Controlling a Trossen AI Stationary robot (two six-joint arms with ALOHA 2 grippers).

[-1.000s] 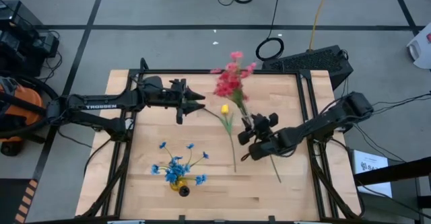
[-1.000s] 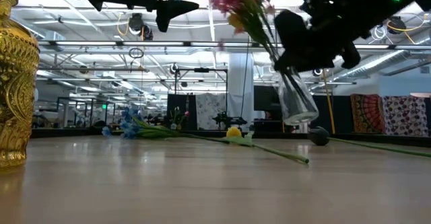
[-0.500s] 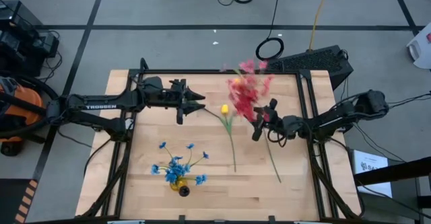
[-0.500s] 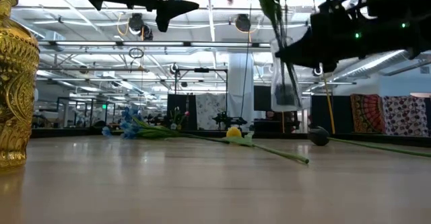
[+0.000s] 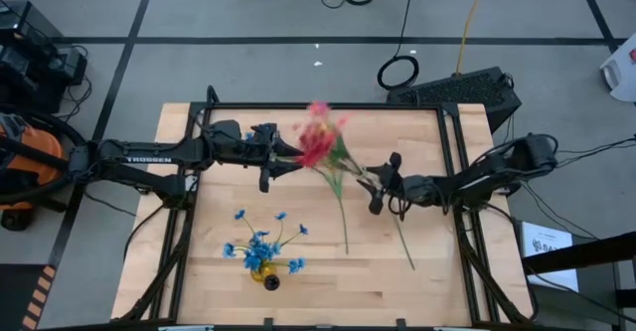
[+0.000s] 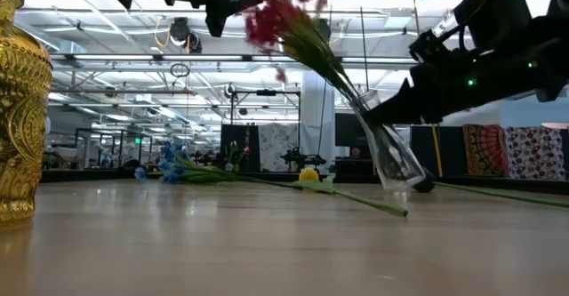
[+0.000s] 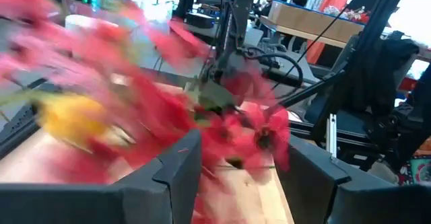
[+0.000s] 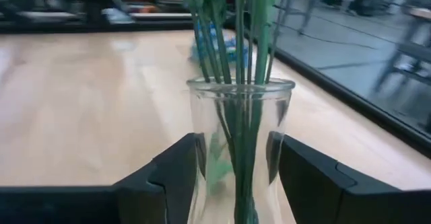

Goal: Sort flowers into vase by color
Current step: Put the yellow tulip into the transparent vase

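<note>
A clear glass vase (image 8: 239, 116) holds red and pink flowers (image 5: 318, 142) on green stems. My right gripper (image 5: 376, 184) is shut on it near the table's middle. The vase (image 6: 396, 158) leans, its blossoms (image 6: 276, 16) high and toward my left gripper (image 5: 296, 158). That gripper stands open and level, with blurred red blossoms (image 7: 236, 123) in front of and between its fingers. A gold vase (image 5: 264, 275) with blue flowers (image 5: 260, 247) stands near the front edge. A yellow bud (image 6: 308, 175) lies on the table on its long stem (image 5: 344, 217). My right gripper pinches the glass vase's body (image 8: 202, 157) a little below the rim, one finger (image 8: 172, 177) on each side. The fingers come nearly level from the table's right. The vase is tilted, its base (image 6: 411, 179) low over the table. Whether my left gripper touches the blossoms I cannot tell.
Another loose green stem (image 5: 403, 240) lies on the wood under my right arm and runs toward the front right. The gold vase (image 6: 18, 109) stands tall at the low view's left. Black rails (image 5: 452, 142) frame the table's edges.
My right gripper has sunk, drawn a little toward the table's far edge and rolled. The glass vase has gone down with it, and now leans further toward the table's left. Its blossoms have swung toward the table's left, up to my left gripper.
</note>
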